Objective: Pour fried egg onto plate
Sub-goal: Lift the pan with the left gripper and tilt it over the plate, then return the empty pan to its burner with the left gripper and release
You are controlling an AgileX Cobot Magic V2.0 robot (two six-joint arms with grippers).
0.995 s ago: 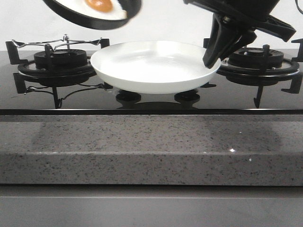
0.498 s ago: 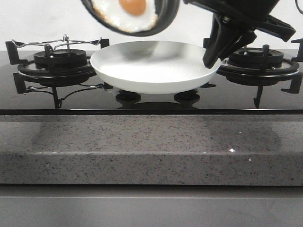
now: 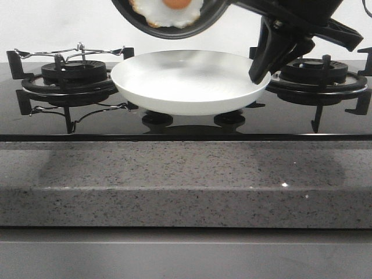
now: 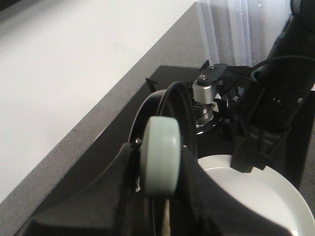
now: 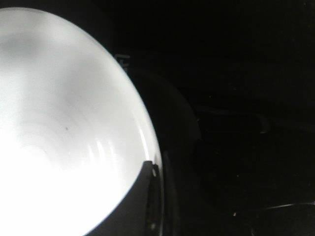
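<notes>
Pan (image 3: 174,17) has swung from 10 o'clock to above plate (image 3: 189,81), tilted; fried egg (image 3: 168,10) not yet tipped out. Left hand (image 4: 160,196) clamped on pan handle; right hand (image 3: 261,72) clamped on plate rim.

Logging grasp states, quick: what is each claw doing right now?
Left claw: closed on the black pan handle.
Right claw: closed on the plate rim.

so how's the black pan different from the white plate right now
The pan is black, held in the air and tilted toward the camera; the plate is glossy white and is held just above the stovetop, tilted a little. The pan carries the fried egg, while the plate is bare. The plate looks wider than the pan. Both are round and shallow.
</notes>
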